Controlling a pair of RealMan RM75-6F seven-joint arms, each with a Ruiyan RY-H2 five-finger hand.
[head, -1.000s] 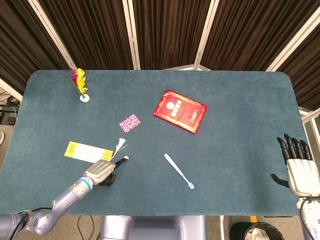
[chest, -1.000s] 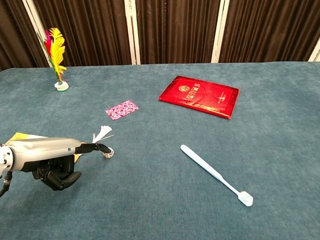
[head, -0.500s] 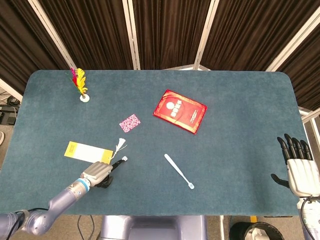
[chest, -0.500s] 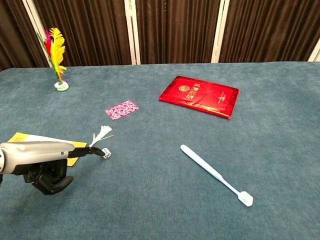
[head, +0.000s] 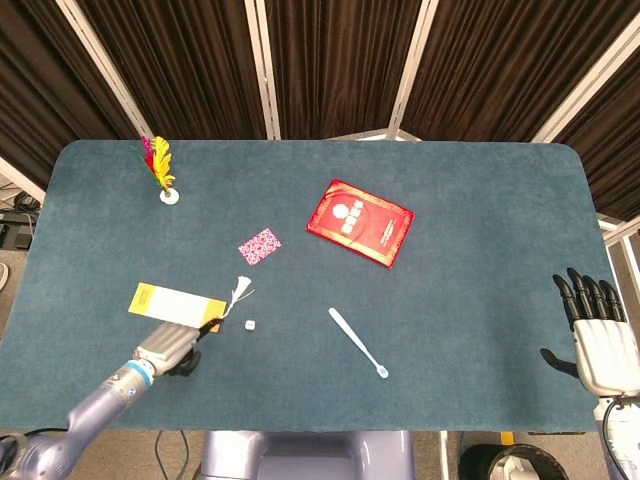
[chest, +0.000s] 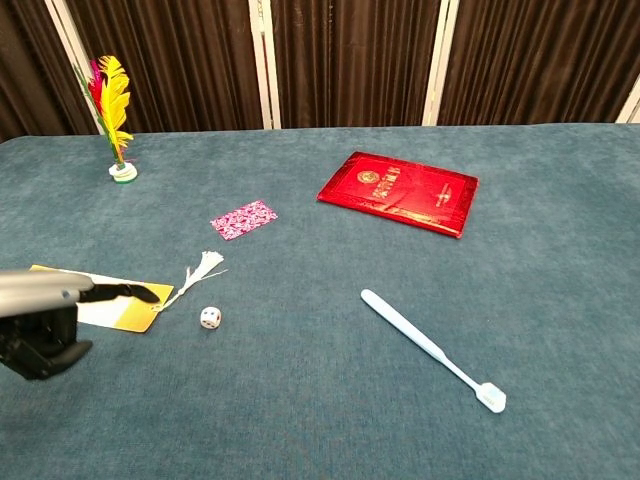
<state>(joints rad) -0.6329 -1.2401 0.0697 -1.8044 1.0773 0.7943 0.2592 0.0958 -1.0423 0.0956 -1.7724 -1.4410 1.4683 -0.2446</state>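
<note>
Only from the head view — right hand (head: 600, 340), fingers apart; chest misses it.

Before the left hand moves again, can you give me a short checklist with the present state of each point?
1. Left hand holds nothing: ok, one finger points out, the others are curled.
2. Die lies free on the table, apart from the fingers: ok.
3. Yellow bookmark lies flat, its white tassel close to the die: ok.
4. Toothbrush is well away from the die: ok.
5. Right hand is open at the table edge: ok.
6. Top face of the die: cannot tell.
</note>
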